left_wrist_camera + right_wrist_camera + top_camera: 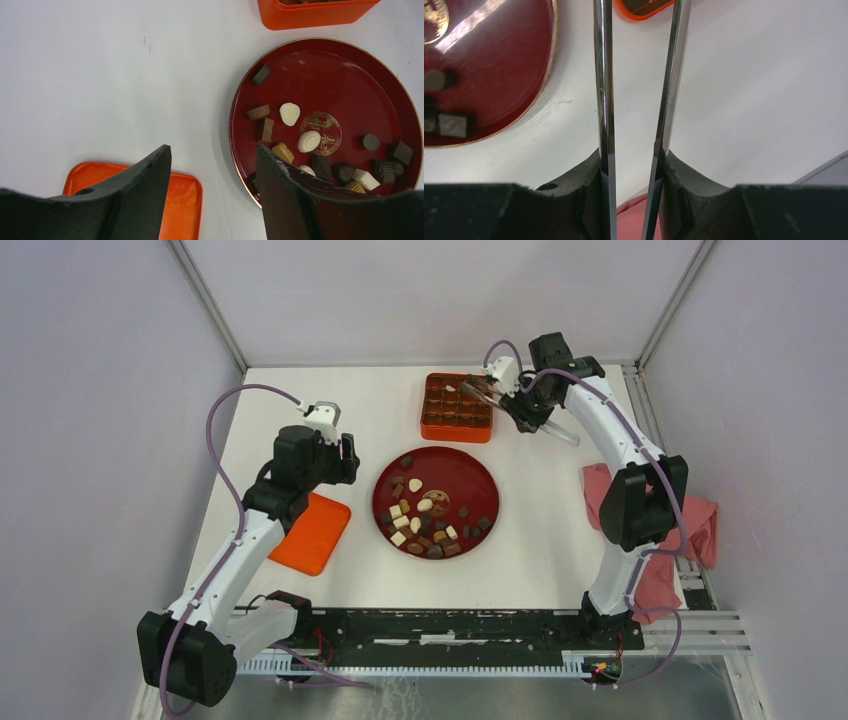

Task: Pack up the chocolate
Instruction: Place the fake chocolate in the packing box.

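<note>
This is a robotics lab test cell: a white table (545,525) is boxed in by plain pale panels (100,390) on aluminium posts (205,300), two robot arms (235,550) are bolted to a black rail (430,625) at its near edge, and purple cables (212,430) loop loose beside them.

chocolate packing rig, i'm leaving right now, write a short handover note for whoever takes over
Left pincer: open and empty, above the table between the orange lid and the red plate.
Right pincer: shut on the tongs, whose tips reach over the far right part of the orange box; whether they carry a piece can't be seen.
Chocolate: many pieces lie on the plate.
Done: box open, some cells seemingly filled; count unclear.
Left: move the remaining pieces into the box, then presumably fit the lid.
</note>
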{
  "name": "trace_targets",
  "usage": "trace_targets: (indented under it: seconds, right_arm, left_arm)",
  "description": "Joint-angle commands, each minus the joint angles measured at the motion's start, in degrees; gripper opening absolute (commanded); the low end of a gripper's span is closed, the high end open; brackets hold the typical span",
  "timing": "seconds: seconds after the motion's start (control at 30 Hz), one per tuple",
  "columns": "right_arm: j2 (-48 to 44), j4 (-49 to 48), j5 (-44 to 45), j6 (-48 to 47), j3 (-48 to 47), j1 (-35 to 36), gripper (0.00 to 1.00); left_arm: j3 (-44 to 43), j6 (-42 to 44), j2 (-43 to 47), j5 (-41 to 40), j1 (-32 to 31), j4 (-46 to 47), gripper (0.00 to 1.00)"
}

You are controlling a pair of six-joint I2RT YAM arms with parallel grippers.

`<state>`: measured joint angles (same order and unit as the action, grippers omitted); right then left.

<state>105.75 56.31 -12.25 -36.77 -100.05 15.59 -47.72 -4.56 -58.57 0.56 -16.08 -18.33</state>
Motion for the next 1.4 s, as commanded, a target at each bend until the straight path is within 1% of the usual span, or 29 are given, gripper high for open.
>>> trace_targets:
  seconds: [0.0, 0.17, 0.43, 0.67, 0.97, 1.07, 1.23, 1.37]
  right_arm:
    - [6.1, -2.1, 2.0, 2.9, -7.7, -1.0, 0.02]
    - [11.9, -5.2, 5.8, 4.4, -12.0, -1.3, 0.03]
    - [18.7, -8.5, 7.2, 7.2, -17.2, -1.4, 0.03]
    - [22.7, -9.0, 8.1, 7.4, -20.2, -1.4, 0.04]
    - [25.5, -9.7, 9.7, 7.8, -21.9, -1.4, 0.1]
    - [25.7, -9.8, 9.9, 7.7, -21.7, -1.4, 0.13]
    - [26.2, -9.7, 9.7, 7.8, -21.4, -1.4, 0.28]
    - [26.6, -9.8, 9.4, 7.8, -21.7, -1.4, 0.36]
  left_arm:
    - [-0.3, 2.4, 0.0, 0.5, 0.4, 1.0, 0.68]
    - [-0.3, 2.5, 0.0, 0.4, 0.3, 0.9, 0.68]
    - [-0.3, 2.6, -0.4, 0.6, 0.3, 0.9, 0.68]
    - [-0.4, 2.6, -1.0, 1.0, 0.4, 0.8, 0.68]
    - [-0.4, 2.7, -1.3, 1.3, 0.4, 0.9, 0.68]
    - [-0.4, 2.7, -1.3, 1.3, 0.4, 0.8, 0.68]
    - [-0.4, 2.7, -1.3, 1.4, 0.4, 0.8, 0.68]
    - [-0.4, 2.8, -1.3, 1.4, 0.3, 0.8, 0.68]
